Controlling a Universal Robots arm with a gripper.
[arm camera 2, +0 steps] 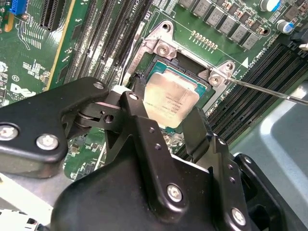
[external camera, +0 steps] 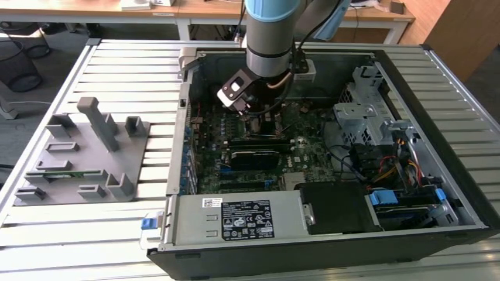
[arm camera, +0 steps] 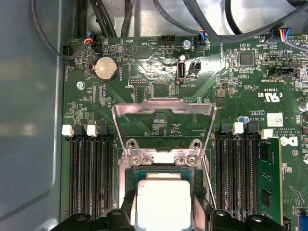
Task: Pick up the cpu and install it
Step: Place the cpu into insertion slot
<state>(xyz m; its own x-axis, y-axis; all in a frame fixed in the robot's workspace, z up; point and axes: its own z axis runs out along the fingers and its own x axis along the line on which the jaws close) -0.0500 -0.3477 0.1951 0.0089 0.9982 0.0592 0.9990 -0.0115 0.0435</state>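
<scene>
Black gripper (arm camera 2: 166,109) (silver screws), pale-blue arm (external camera: 272,23).

A pale desk (external camera: 117,64) of long parallel slats carries everything, its ribs running across from the exterior view's left to its right. Directly on it, towards the exterior view's right, a black computer case (external camera: 312,260) lies on its side with the open face up, taking up much of the surface. Beside it, towards the exterior view's left, a grey fixture plate (external camera: 78,161) with upright blocks and slots sits flat on the slats — a narrow strip of bare desk separates the two.
</scene>
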